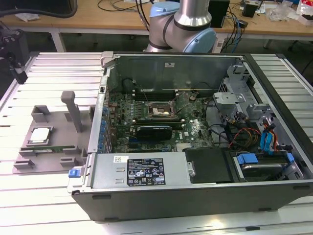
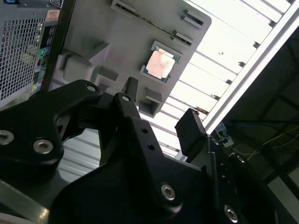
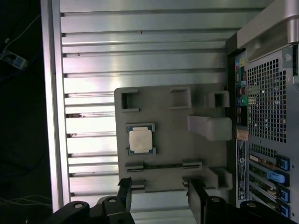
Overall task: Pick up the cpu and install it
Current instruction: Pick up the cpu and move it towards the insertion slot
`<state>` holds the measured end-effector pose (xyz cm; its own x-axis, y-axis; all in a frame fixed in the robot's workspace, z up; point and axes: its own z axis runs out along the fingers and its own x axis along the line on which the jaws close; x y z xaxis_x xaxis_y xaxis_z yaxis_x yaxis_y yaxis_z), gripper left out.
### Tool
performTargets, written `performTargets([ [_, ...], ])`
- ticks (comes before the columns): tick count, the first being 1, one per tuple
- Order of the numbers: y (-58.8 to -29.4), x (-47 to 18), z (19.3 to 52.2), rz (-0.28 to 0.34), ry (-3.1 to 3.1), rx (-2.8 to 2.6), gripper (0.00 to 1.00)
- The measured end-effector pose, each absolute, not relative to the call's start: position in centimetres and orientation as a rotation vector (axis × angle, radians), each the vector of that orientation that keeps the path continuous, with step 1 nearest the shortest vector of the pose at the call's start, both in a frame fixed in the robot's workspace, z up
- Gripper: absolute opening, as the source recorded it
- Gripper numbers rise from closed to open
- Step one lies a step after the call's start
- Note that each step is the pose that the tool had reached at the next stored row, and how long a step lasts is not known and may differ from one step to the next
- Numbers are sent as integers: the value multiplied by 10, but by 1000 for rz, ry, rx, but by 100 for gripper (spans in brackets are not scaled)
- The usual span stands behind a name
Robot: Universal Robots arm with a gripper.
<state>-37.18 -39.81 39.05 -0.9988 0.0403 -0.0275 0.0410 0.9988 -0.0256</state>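
Your pincer [image 3: 160,199] stands spread and empty, its fingers [image 3: 124,193] clear of the cpu [image 3: 140,140]. The cpu lies flat, metal top up, in a recess of the grey tray [image 3: 173,140] on the slatted worktop [image 3: 140,51]. In the exterior view it sits at nine o'clock from the open computer case [image 1: 195,196].

1. The arm [image 1: 172,30] has a bare silver tube [image 1: 193,12] above rounded grey joints.
2. Pale blue caps [image 1: 164,10] close the joint ends.
3. The gripper [image 3: 160,186] is matte black all over, in both wrist views.
4. Its fingers [image 3: 124,193] are narrow black bars with squared tips.
5. The links [image 2: 46,121] behind them are thick black plates with rounded edges.
6. Silver socket-head screws [image 2: 168,191] sit in round recesses along the links.
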Motion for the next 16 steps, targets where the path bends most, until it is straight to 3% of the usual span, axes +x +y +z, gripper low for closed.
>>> performTargets([
  [16,-398,-372,373,-41,3114,63,60],
])
